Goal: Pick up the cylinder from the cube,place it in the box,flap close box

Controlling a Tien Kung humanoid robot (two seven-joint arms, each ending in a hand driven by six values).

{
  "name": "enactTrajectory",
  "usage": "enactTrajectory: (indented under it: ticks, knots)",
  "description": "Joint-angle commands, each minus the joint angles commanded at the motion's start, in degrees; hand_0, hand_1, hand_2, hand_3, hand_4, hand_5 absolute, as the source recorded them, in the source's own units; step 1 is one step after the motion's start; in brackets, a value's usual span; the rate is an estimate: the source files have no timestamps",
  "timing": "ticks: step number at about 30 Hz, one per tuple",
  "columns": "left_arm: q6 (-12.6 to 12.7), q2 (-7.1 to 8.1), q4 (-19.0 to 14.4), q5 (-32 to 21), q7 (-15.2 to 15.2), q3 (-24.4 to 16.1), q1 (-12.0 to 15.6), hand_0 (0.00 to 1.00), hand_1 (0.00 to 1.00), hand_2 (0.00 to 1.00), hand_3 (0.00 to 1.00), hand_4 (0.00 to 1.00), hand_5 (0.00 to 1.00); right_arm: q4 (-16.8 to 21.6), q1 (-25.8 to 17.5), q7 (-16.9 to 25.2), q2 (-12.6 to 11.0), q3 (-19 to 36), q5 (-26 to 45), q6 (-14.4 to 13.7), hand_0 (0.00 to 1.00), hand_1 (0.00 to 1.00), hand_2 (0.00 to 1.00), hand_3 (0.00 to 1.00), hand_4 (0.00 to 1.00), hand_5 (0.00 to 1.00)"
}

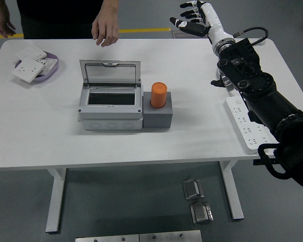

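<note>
One white rectangular table fills most of my view, and everything I inspect sits on it. My right arm, black and jointed, enters from the lower right corner and reaches up over the table's far right edge; its white-and-black five-fingered right hand is raised beyond that edge, fingers spread loosely and holding nothing, well apart from the work items. I do not see my left arm.

A person in dark clothing stands at the far side; one bare hand hangs above the far table edge behind the box, fingers relaxed, touching nothing, and the other hand shows at the upper left corner.

The grey plastic box sits left of centre, its hinged clear flap lid standing upright at the back, the interior dark. Touching its right side is the dark grey cube. The orange cylinder stands upright in the cube's top.

A white power strip lies along the right edge, partly under my arm. A purple dish holding white wall sockets rests at the far left.
</note>
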Motion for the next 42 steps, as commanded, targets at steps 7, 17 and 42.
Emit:
enactTrajectory:
  ticks: [7,17,42]
  knots:
    - [-0.1,0.36,0.0,1.0,-0.1,-0.7,-0.1,0.544,0.540,0.494,0.536,0.337,0.002,1.0,0.1,0.0,0.0,-2.9,1.8,-0.5,0.814,0.739,0.711,0.759,0.907,0.555]
    - [0.0,-0.54,0.0,-0.3,-0.2,0.0,0.6,0.544,0.540,0.494,0.536,0.336,0.002,15.9,-8.2,0.4,0.0,-3.8,-1.8,-1.7,0.815,0.741,0.713,0.762,0.904,0.557]
    - [0.3,-1.56,0.0,-5.8,-1.8,4.3,0.6,0.544,0.540,0.495,0.537,0.336,0.002,26.1,-22.3,5.7,0.0,-2.7,-0.9,-1.4,0.720,0.684,0.618,0.676,0.914,0.402]
